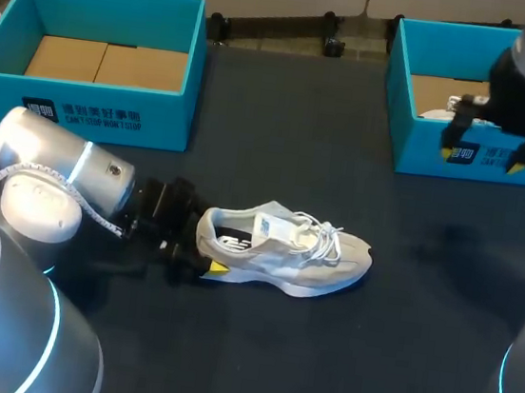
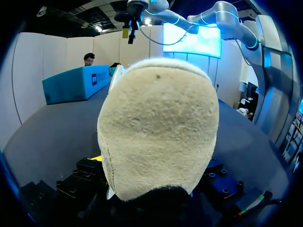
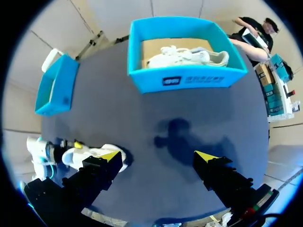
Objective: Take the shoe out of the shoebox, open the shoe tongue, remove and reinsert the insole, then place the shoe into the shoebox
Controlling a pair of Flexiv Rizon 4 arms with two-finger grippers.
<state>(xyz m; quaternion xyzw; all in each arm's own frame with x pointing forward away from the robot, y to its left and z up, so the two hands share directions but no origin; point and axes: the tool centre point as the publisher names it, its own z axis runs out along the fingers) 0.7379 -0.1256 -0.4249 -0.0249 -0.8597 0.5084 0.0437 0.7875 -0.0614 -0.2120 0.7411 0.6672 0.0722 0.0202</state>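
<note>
The table (image 1: pixel 282 113) is just a plain dark matte top, nothing fancy. Over at the far right there's an open-topped teal box (image 1: pixel 411 155) sitting close to the far edge, with a little dark label (image 1: pixel 464 154) stuck on its near wall. Inside you can see a brown cardboard liner (image 1: pixel 437 88) on the bottom, and a spare white sneaker (image 3: pixel 189 56) lying lengthwise on top of it, laces showing.

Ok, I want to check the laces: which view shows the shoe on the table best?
The head view: nearly the whole shoe shows side-on, laces visible. The left wrist view shows only its heel up close; the right wrist view shows it small, partly behind a finger.
</note>
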